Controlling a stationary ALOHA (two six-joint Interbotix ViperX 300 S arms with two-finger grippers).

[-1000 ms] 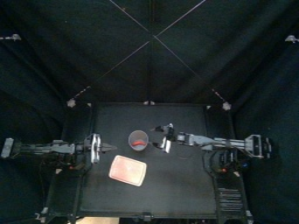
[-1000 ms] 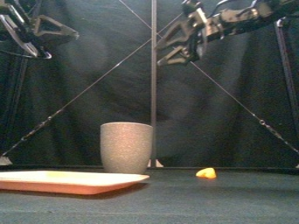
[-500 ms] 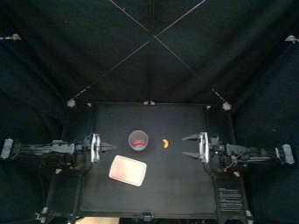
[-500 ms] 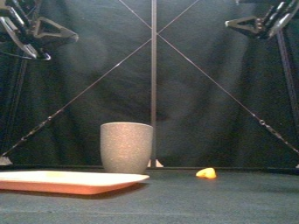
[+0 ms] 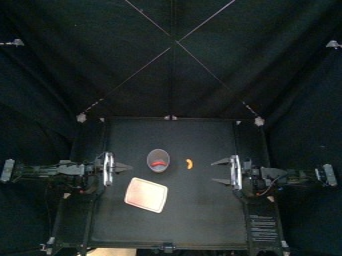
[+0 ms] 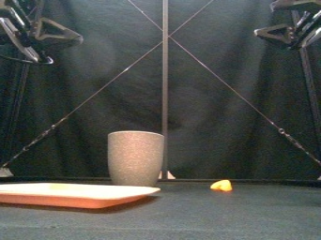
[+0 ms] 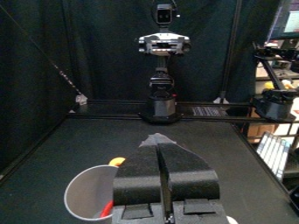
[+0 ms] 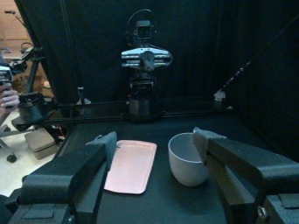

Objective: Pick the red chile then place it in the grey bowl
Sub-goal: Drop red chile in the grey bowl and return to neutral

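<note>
1. Nearest the front edge of the table (image 5: 201, 215) we find the pink tray (image 6: 75, 194). It lies flat in front of the grey cup (image 6: 135, 157) and a little to its left, and the two do not touch.
2. The grey cup stands upright near the middle of the table.
3. We locate the red chile (image 5: 159, 161) inside the grey cup. The top view shows red within the rim, and the left wrist view shows red against the inner wall.
4. To the right of the cup, near it but apart, a small orange toy (image 6: 222, 186) lies on the table surface.
5. The left gripper (image 7: 160, 140) sits to the left of the cup, raised well above the table and pointed toward the cup. Its jaws are pressed together with nothing between them.
6. The right gripper (image 8: 156, 136) sits to the right of the cup, beyond the orange toy, and is likewise raised. Its jaws are spread wide and hold nothing.
7. Neither gripper touches the cup.
</note>
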